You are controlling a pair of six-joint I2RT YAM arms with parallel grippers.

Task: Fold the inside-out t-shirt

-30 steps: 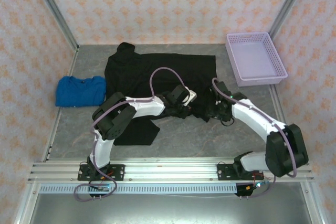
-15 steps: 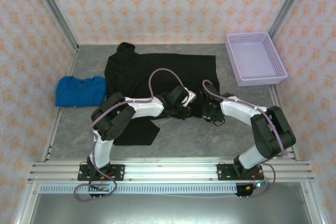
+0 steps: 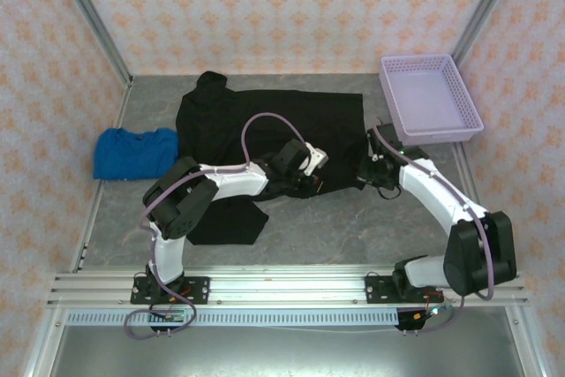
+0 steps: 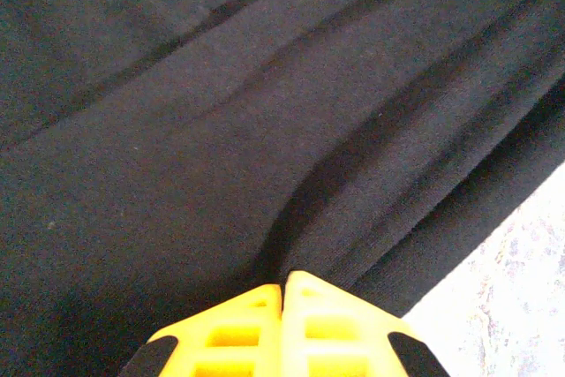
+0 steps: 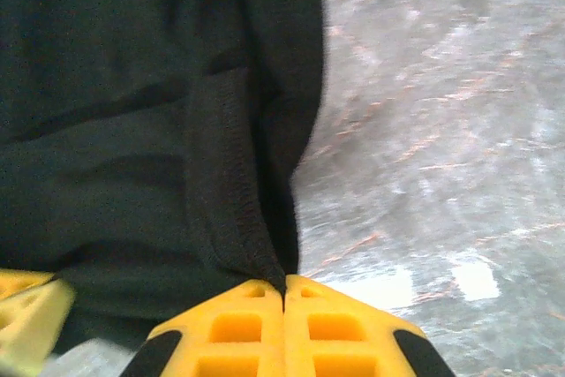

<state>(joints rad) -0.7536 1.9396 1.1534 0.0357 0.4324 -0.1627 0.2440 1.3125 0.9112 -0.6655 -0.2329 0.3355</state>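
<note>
The inside-out t-shirt (image 3: 265, 116) lies spread over the grey table, black and rumpled, with one part trailing toward the near left. My left gripper (image 3: 307, 186) sits at the shirt's near edge. In the left wrist view its yellow fingers (image 4: 247, 324) are shut on a fold of the black cloth (image 4: 221, 130). My right gripper (image 3: 367, 172) is at the shirt's near right corner. In the right wrist view it (image 5: 284, 282) is shut on the stitched hem (image 5: 221, 183), with bare table to the right.
A folded bright blue garment (image 3: 135, 153) lies at the left of the table. A lilac plastic basket (image 3: 399, 112) stands at the back right. Patterned walls and metal posts close in the table, and a rail (image 3: 282, 289) runs along the near edge.
My right gripper has shut on the shirt's hem and drawn it right and back, straightening the near edge. The left gripper stayed shut and rose slightly.
</note>
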